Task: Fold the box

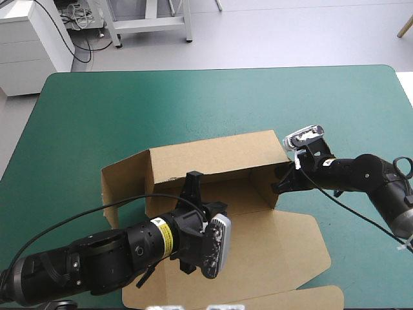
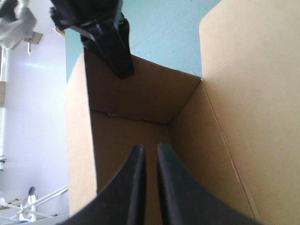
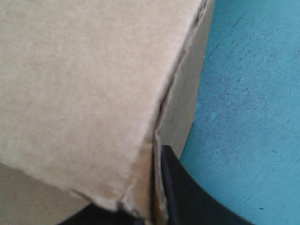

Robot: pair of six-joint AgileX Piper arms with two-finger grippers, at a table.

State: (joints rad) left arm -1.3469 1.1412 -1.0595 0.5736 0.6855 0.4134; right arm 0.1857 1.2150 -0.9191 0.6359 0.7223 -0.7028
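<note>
The brown box (image 1: 213,155) stands mid-table with its back wall and side walls raised; the lid (image 1: 284,258) lies flat toward the table's front edge. My left gripper (image 1: 193,177) hovers above the front of the box, fingers shut, empty, pointing at the back wall. In the left wrist view the left gripper (image 2: 150,150) hangs over the box floor (image 2: 126,136), aimed at the far inner corner. My right gripper (image 1: 281,183) is shut on the box's right wall, and the right gripper (image 3: 158,157) has that wall's edge (image 3: 154,117) between its fingers. The left wrist view shows the right gripper (image 2: 123,70) at the wall's top.
A loose side flap (image 1: 124,187) sticks out at the box's left end. The lid's tuck flap (image 1: 316,298) reaches the table's front edge. Bare teal-green cover (image 1: 193,97) stretches from the box to the far edge and along the right (image 3: 248,93).
</note>
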